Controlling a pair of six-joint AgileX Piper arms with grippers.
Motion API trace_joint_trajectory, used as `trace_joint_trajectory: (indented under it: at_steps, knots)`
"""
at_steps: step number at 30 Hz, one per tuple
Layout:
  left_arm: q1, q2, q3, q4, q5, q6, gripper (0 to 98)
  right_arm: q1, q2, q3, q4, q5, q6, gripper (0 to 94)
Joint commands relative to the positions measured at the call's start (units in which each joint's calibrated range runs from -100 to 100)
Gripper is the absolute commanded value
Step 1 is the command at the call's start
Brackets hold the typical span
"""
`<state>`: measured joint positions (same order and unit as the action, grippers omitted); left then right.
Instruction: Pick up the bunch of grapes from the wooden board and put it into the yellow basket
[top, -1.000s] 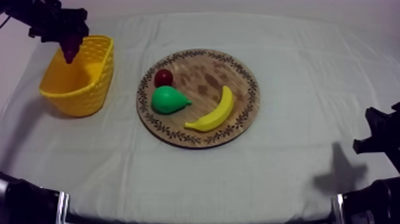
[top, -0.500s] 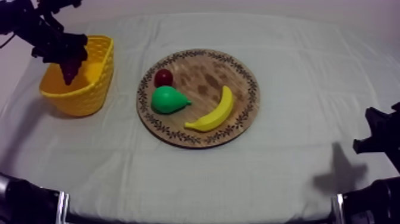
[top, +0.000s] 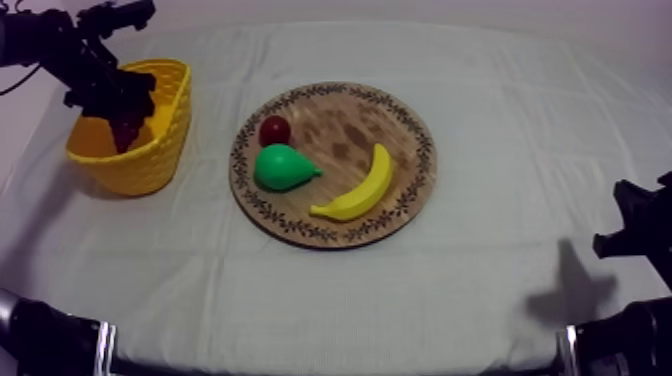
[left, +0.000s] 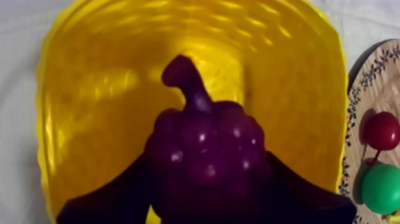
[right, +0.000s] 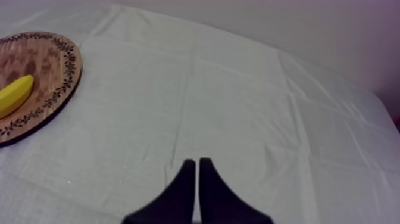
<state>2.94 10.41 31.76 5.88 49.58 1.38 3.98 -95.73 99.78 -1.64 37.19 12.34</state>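
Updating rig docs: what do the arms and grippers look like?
Both arms are black, left arm and right arm, each with a silver ring near its base. Left gripper and right gripper each have two black fingers tapering to tips.

Creased grey-white cloth (right: 196, 107), pale wall (right: 268, 27) behind it.

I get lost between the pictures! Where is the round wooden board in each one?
Top view: wooden board mid-table, beside the yellow basket.
Left wrist view: its edge beside the basket, carrying the small red fruit.
Right wrist view: its edge, carrying the banana.
Shared landmark: the patterned rim.
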Motion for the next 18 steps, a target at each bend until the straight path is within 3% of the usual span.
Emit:
trace_joint_trajectory:
  at_steps: [1,6,13,18]
  knots:
    - [0.0,0.2,0.0,0.1,-0.1,0.0,43.1,0.0,0.0,0.0,0.0,0.0,-0.1,0.5]
    - [0.2,0.3,0.0,0.15,-0.7,0.0,45.6,0.0,0.0,0.0,0.0,0.0,-0.1,0.5]
    - [0.9,-0.8,0.7,-0.47,-1.9,0.6,72.5,0.0,0.0,0.0,0.0,0.0,-0.1,0.5]
    - [1.3,-2.0,1.5,-1.26,-2.9,1.3,83.4,0.0,0.0,0.0,0.0,0.0,-0.1,0.5]
